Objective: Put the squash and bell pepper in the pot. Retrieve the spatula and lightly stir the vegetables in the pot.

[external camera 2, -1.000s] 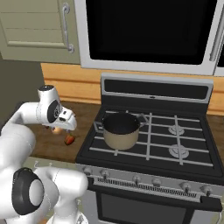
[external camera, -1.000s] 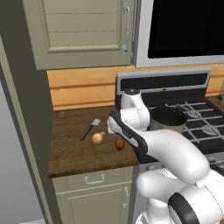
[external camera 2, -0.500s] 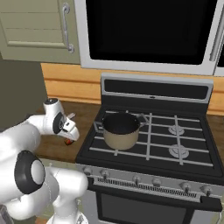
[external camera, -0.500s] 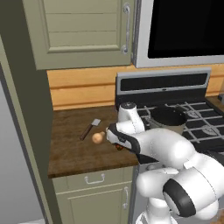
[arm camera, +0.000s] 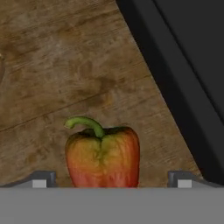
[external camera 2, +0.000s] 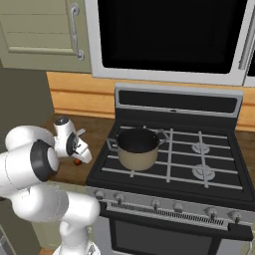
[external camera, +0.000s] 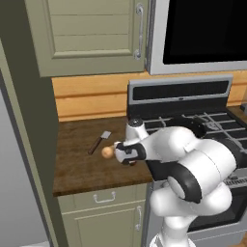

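The red-orange bell pepper [arm camera: 103,155] with a green stem stands on the wooden counter close to the stove's edge; it peeks out as a red spot [external camera 2: 77,161] under the hand. My gripper [arm camera: 110,180] is open, low over the counter, one fingertip [arm camera: 41,179] on each side of the pepper and apart from it. The tan squash [external camera: 107,152] lies just left of my gripper [external camera: 126,158]. The spatula [external camera: 99,143] lies behind the squash, dark handle toward the left. The beige pot [external camera 2: 138,148] sits on the stove's front left burner, nothing visible inside.
The dark stove edge [arm camera: 175,65] runs right beside the pepper. The wooden counter [external camera: 77,164] ends at a tall cabinet side [external camera: 29,144] on the left. Upper cabinets [external camera: 91,34] and a microwave [external camera 2: 169,35] hang above.
The hand has come down from above the counter onto the bell pepper, which it now hides in the left base view. The jaws stayed open; squash, spatula and pot have not moved.
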